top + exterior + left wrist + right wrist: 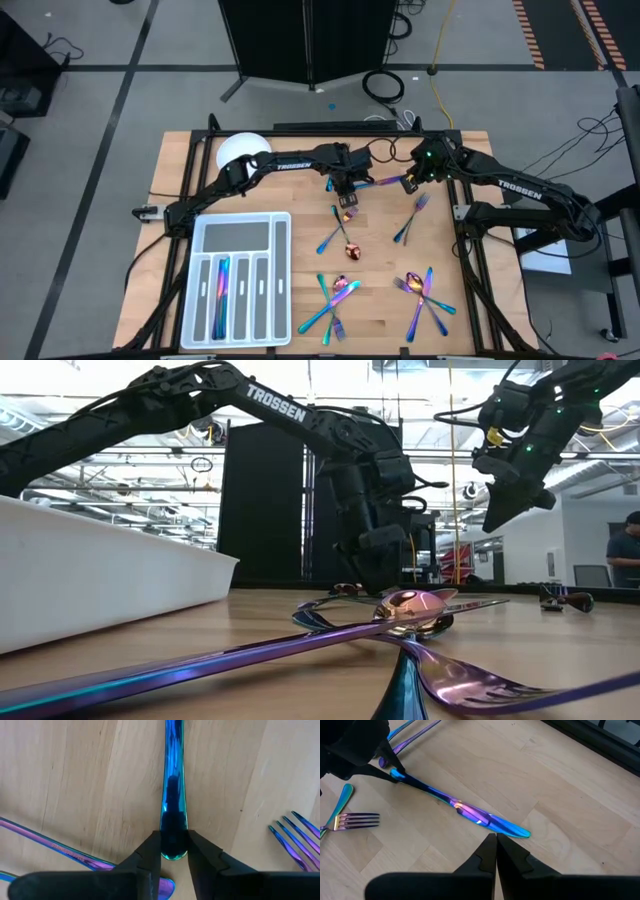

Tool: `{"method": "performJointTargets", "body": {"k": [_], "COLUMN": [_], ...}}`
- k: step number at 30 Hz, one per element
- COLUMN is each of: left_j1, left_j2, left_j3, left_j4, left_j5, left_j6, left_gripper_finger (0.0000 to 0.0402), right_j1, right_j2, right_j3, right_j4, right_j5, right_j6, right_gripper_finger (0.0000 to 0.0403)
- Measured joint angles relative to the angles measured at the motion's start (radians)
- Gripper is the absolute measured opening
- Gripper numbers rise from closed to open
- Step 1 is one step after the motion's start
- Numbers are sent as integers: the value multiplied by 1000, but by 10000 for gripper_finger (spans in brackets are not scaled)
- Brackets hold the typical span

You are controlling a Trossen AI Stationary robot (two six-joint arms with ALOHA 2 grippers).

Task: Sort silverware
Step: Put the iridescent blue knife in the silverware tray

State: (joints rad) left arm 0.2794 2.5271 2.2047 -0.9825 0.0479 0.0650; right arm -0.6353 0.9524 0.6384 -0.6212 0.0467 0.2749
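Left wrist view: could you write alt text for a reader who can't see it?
The left claw has its two dark fingers set around the end of a blue knife lying on the wooden table. Fork tines show nearby.

Readable text: "TROSSEN", white capitals, on the left arm in the high view; the same word on the right arm; again on the left arm in the low view. No other legible markings.

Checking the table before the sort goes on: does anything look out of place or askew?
Mostly loose silverware: two crossed piles lie tangled near the front edge. The tray holds more than one piece. The left gripper jaws flank a knife handle. Nothing looks damaged.
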Motion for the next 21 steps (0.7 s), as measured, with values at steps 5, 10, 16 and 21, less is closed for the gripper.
{"method": "performJointTargets", "body": {"k": [5,10,16,21], "left_j1": [0,0,0,0], "left_j2": [2,6,6,6], "left_j3": [12,38,40,41], "left_j4": [-5,-8,-12,-14], "left_j5": [0,4,4,4], "left_j6": [0,-3,0,0], "left_gripper_finger": [76,72,46,15], "right_j1": [0,0,0,0], "right_j2": [0,0,0,0], "right_j3": [0,0,0,0], "right_j4": [0,-1,-3,-3], "right_j5": [0,0,0,0], "right_j6": [-1,-3,-6,-7], "right_gripper_finger": [0,0,0,0]}}
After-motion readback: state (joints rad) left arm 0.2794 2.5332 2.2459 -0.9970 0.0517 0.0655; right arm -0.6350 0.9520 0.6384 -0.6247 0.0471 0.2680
